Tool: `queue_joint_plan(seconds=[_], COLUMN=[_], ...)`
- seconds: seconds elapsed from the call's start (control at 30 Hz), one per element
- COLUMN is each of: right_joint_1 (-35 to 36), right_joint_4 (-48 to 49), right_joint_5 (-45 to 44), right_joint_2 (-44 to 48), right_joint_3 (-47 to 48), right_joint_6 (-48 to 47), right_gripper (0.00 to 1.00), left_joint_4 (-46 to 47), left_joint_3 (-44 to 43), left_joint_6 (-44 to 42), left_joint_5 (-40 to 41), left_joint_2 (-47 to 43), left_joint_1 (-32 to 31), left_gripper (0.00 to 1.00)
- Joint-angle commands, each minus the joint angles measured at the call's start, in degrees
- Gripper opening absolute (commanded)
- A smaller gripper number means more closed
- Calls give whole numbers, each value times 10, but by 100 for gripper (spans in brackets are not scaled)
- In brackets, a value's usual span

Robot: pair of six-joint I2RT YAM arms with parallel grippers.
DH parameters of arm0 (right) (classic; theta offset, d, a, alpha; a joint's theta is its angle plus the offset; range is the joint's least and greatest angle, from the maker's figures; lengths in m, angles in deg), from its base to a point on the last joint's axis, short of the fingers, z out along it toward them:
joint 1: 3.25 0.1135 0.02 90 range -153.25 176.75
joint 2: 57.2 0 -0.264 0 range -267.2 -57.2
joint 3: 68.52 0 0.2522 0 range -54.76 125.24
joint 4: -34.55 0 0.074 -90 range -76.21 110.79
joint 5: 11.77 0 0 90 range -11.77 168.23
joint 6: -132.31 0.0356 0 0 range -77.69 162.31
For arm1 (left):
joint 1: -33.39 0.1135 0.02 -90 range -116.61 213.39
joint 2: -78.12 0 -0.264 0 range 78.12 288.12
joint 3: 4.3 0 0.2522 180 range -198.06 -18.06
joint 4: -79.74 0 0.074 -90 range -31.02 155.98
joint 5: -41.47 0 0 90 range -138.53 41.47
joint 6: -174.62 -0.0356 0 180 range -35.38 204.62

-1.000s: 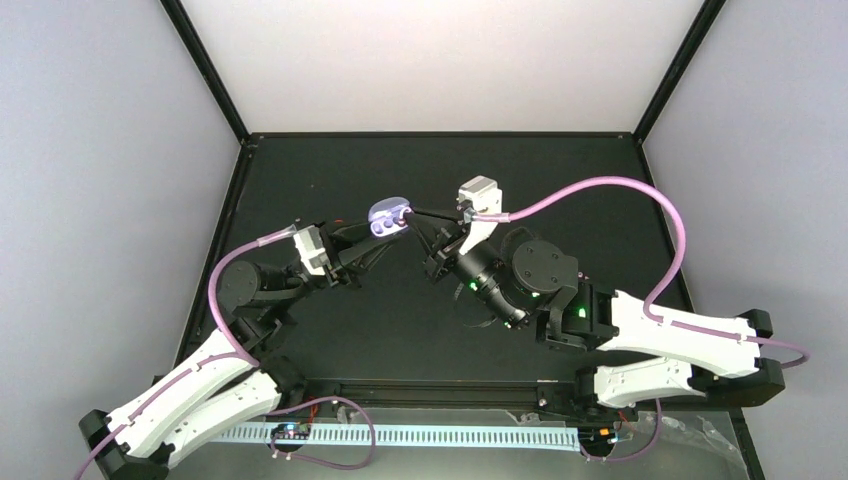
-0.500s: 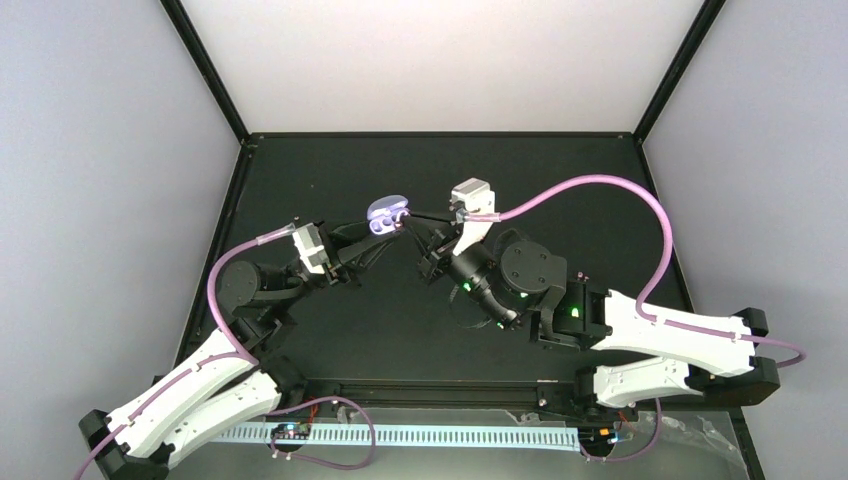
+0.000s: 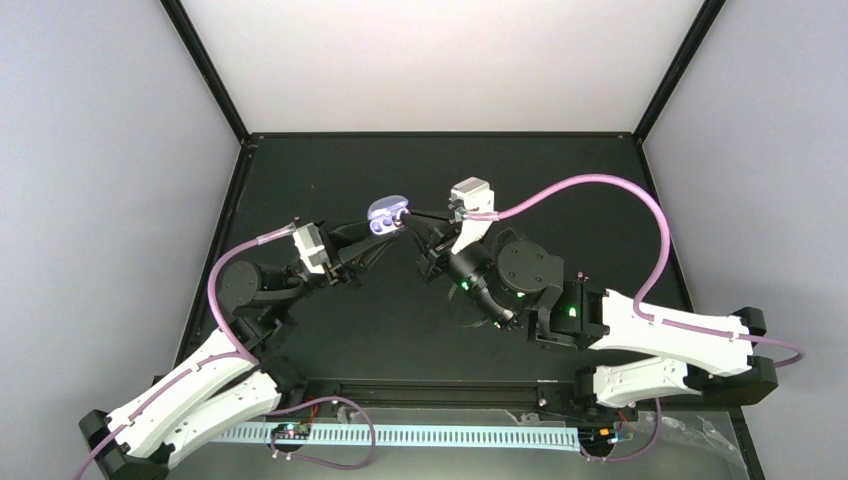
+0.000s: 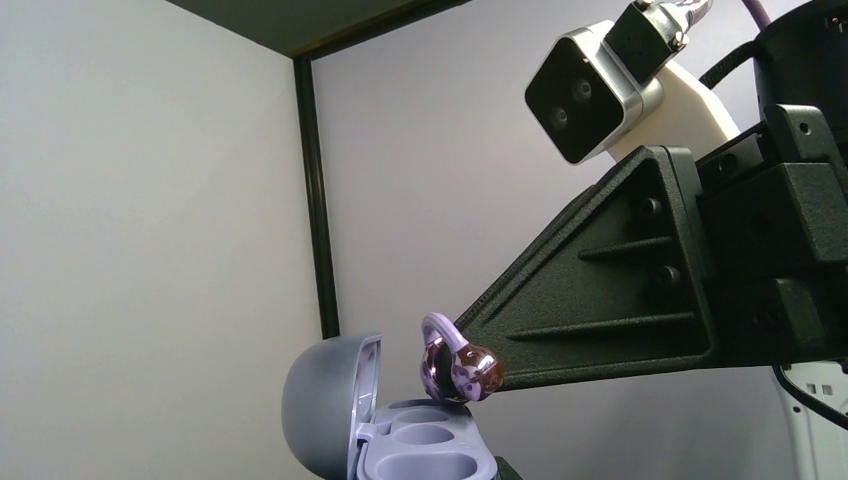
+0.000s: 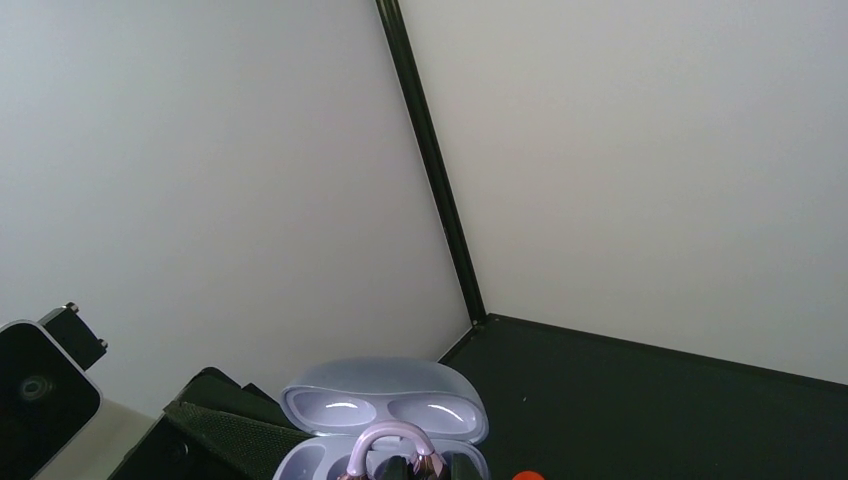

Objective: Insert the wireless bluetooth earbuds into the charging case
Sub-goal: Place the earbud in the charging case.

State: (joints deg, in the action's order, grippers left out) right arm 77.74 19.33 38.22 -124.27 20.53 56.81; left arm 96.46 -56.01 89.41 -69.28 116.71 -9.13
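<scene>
Fingertips (image 4: 520,345) of right gripper (image 3: 409,215) pinch a tiny earbud (image 4: 452,366) just above the open case (image 4: 325,405), clamped by left gripper (image 3: 380,231). Likely light and slick; grip its body.

Wrist views' bottom edge crops the charging case (image 4: 328,405).

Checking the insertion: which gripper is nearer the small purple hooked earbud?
Right: right gripper pinches the purple hooked earbud; left gripper sits below, holding the open lilac charging case.
</scene>
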Motion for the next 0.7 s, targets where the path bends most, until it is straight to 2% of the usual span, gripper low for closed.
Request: queue_joint_plan(seconds=[0.0, 0.67], right_joint_1=[2, 2], right_joint_4=[1, -12], right_joint_5=[-15, -27], right_joint_2=[-10, -2], right_joint_3=[15, 6], right_joint_6=[9, 18], right_gripper=[6, 6], left_joint_4=[32, 32], left_joint_3=[0, 7], left_joint_6=[7, 7], left_joint_5=[-1, 19], left_joint_2=[-9, -19], left_joint_1=[-6, -6], left_gripper=[2, 2])
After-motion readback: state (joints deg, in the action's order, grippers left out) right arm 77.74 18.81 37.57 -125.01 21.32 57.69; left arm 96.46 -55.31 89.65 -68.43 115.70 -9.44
